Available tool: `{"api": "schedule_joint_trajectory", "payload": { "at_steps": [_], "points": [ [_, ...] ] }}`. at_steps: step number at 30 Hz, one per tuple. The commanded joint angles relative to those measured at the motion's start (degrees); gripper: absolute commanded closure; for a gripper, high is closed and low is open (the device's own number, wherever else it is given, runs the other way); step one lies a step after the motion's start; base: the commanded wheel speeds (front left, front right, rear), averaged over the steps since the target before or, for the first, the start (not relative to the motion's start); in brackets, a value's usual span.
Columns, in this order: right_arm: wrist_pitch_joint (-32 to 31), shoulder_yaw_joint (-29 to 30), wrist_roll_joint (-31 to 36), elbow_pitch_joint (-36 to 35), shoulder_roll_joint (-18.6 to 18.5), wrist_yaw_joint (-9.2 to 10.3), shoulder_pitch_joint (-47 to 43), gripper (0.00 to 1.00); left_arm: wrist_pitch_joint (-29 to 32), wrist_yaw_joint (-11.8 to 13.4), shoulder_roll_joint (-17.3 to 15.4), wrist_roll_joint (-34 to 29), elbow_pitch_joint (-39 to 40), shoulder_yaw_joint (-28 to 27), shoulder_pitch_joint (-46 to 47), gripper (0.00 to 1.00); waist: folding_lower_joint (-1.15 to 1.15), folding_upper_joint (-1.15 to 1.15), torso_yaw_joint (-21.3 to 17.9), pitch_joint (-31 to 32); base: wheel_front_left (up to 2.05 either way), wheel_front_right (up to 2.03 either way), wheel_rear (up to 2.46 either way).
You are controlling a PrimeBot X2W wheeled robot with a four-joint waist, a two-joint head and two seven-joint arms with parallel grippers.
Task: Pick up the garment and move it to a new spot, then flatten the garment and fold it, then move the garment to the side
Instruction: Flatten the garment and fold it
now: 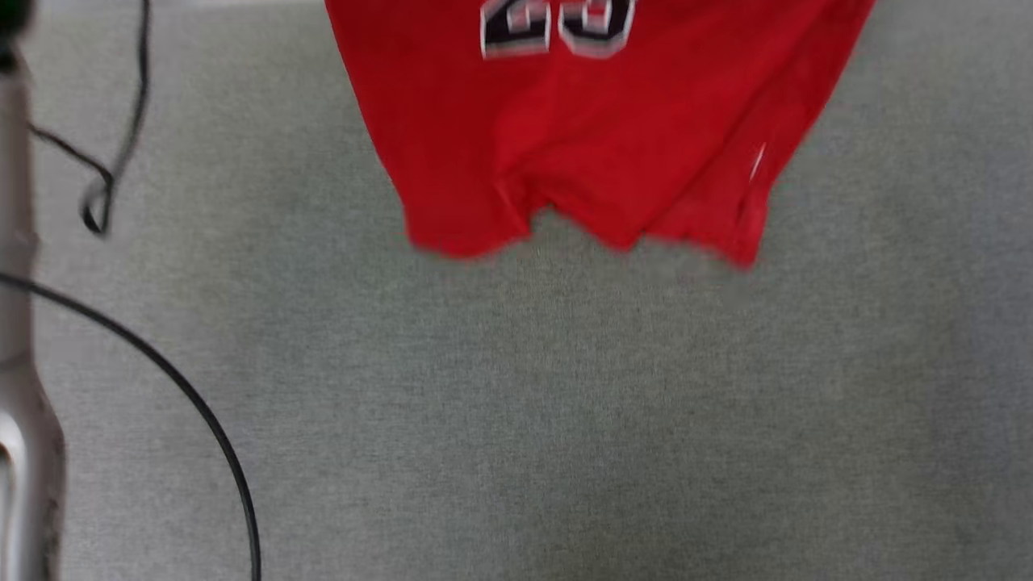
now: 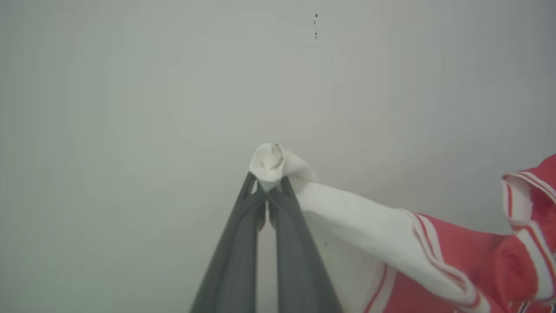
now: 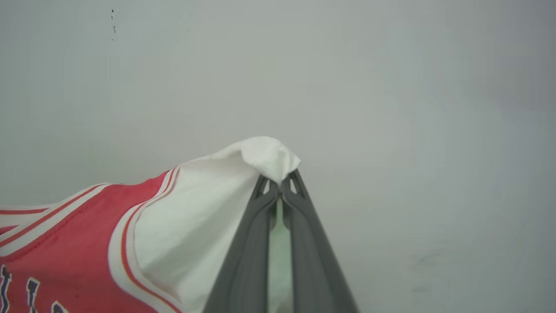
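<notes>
Garment [image 1: 581,137] hangs, 1 sleeve tip clamped in each arm's jaws.

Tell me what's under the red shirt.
Below the red shirt, held up by its white sleeves in the left gripper and right gripper, lies a plain grey surface. The stretch that the shirt covers is hidden.

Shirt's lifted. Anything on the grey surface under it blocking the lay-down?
Nothing visible does. The grey surface under the hanging garment is bare; black cables show far to the left, apart from it. Left end effector and right end effector are each shut on a white sleeve.
</notes>
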State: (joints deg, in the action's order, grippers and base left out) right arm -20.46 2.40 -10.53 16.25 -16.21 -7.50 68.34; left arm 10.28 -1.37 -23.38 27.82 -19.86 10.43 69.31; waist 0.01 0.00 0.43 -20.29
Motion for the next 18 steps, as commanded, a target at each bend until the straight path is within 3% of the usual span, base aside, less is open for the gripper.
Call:
{"api": "schedule_joint_trajectory", "payload": {
  "at_steps": [1, 10, 18],
  "points": [
    [0.93, -0.19, 0.73, 1.52, 0.49, 0.03, 3.28, 1.0, -1.1, -0.64, -0.14, -0.25, -1.89, -0.1, 2.86, 1.0, -0.01, 0.0, -0.36, -3.19, 0.0, 0.0, 0.0],
    [6.12, -0.07, 3.61, 10.22, 1.77, 0.02, 22.8, 1.0, -8.05, -2.66, -2.53, -2.61, -10.58, -0.64, 19.74, 1.0, -0.01, 0.0, -1.56, -11.55, 0.0, 0.0, 0.0],
    [11.13, -1.53, 3.78, 19.1, 2.22, 0.02, 31.93, 1.0, -11.69, -3.94, -3.11, -1.77, -16.91, -0.97, 26.24, 1.0, -0.01, 0.0, -2.43, -14.96, 0.0, 0.0, 0.0]
  ]
}}
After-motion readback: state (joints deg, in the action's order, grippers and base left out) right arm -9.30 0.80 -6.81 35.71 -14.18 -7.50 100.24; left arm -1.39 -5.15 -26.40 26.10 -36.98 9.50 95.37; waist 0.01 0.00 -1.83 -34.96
